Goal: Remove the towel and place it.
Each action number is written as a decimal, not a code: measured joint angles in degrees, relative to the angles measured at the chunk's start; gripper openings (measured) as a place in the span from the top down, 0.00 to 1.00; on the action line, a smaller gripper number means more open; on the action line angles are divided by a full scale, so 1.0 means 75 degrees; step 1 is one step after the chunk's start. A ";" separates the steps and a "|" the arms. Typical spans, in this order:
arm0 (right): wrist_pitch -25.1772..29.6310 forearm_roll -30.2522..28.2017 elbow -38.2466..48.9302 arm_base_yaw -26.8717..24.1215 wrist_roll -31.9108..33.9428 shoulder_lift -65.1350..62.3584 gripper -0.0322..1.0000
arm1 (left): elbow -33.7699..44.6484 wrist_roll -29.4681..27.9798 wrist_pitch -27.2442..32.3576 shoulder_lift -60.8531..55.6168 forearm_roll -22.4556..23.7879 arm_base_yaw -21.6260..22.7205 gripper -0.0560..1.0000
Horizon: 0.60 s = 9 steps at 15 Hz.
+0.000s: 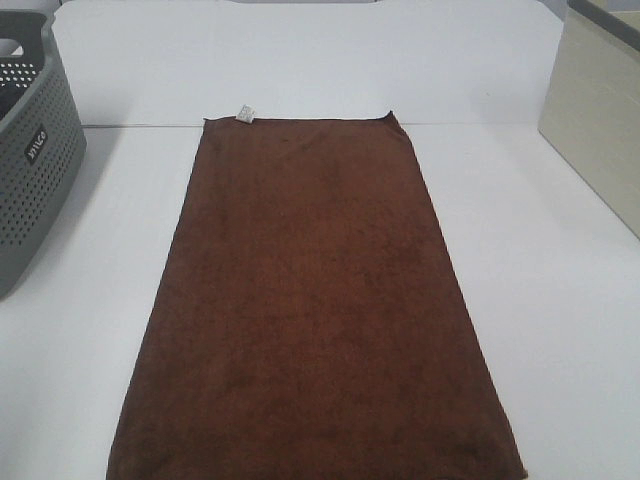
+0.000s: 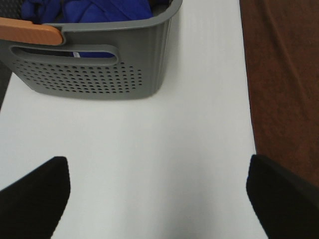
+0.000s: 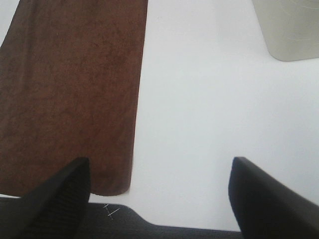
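Towel (image 1: 315, 310): dark brown terry, spread flat and lengthwise down the middle of the white table (image 1: 560, 300), its small white tag (image 1: 244, 113) at the far short edge near one corner. Neither arm appears in the high view. From the left wrist, the left gripper (image 2: 158, 196) hangs over bare table with its black fingers (image 2: 35, 199) spread wide and nothing between them; the towel's long edge runs just past the finger on that side (whether that finger overlaps the cloth, I cannot tell). From the right wrist, the right gripper (image 3: 159, 199) is likewise spread and empty, one finger (image 3: 60, 191) over the towel's near corner, the other over plain table. A grey perforated basket (image 1: 35, 150) holding blue cloth (image 2: 89, 10) stands at the table's left; a beige box (image 1: 595, 120) stands far right.
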 joint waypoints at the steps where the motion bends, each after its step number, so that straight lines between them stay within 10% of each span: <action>1: -0.0008 0.0000 0.0382 0.0000 -0.0229 -0.0596 0.25 | 0.0214 0.0008 0.0000 -0.0642 0.0168 0.0000 0.12; 9: 0.0076 -0.0405 0.1238 0.0000 -0.0733 -0.3400 0.25 | 0.1085 0.0000 0.1092 -0.3812 0.0710 0.0000 0.12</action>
